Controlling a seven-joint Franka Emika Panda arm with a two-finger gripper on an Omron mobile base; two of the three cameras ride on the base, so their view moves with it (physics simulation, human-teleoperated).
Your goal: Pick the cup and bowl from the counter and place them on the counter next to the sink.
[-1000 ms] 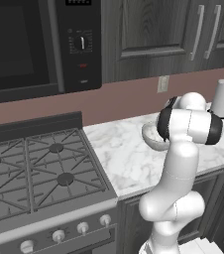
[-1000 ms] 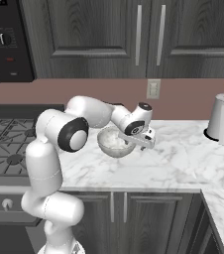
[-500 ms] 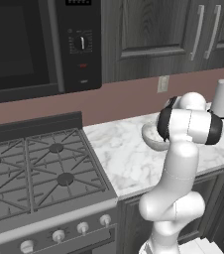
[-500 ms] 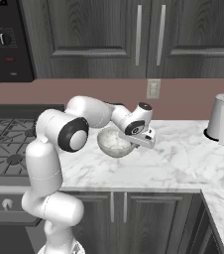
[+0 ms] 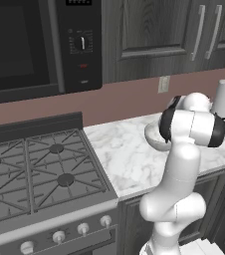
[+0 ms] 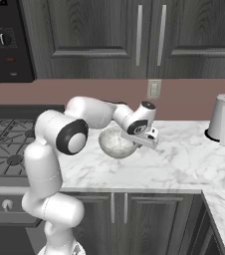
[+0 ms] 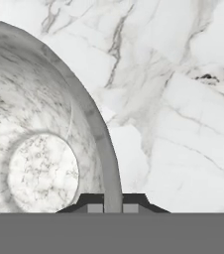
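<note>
One bowl (image 6: 116,143) sits on the table (image 6: 184,159), and one paper towel roll (image 6: 223,119) stands at the table's far right. One wall outlet (image 6: 154,88) is set in the back wall, and one microwave (image 5: 32,42) hangs on the left above one stove (image 5: 32,174), which shows four burners and four front knobs in the left base view. One robot arm carries one tool (image 7: 112,208) with two finger tips, and the overhead cabinet doors on the right bear two long vertical handles.
</note>
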